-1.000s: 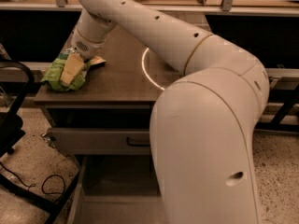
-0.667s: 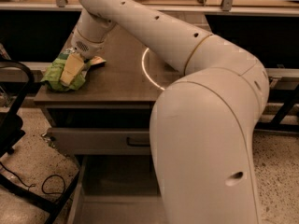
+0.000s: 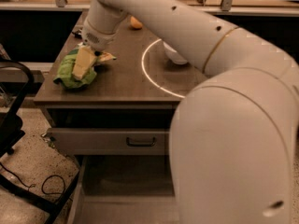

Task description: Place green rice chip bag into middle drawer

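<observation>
The end effector (image 3: pixel 80 69) holds the green rice chip bag (image 3: pixel 65 76) near the front-left corner of the bench (image 3: pixel 121 80), presumably to lift it toward the middle drawer (image 3: pixel 124 190), pulled out below.

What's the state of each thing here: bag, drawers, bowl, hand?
green rice chip bag: crumpled, held by the hand, being lifted off the tabletop at its left front, not in a drawer.
hand: closed on the bag.
middle drawer: pulled out, visible floor bare, right part hidden by the arm.
handled drawer: seems slightly ajar, contents unseen.
white bowl: upright on the tabletop, partly hidden behind the arm.
</observation>
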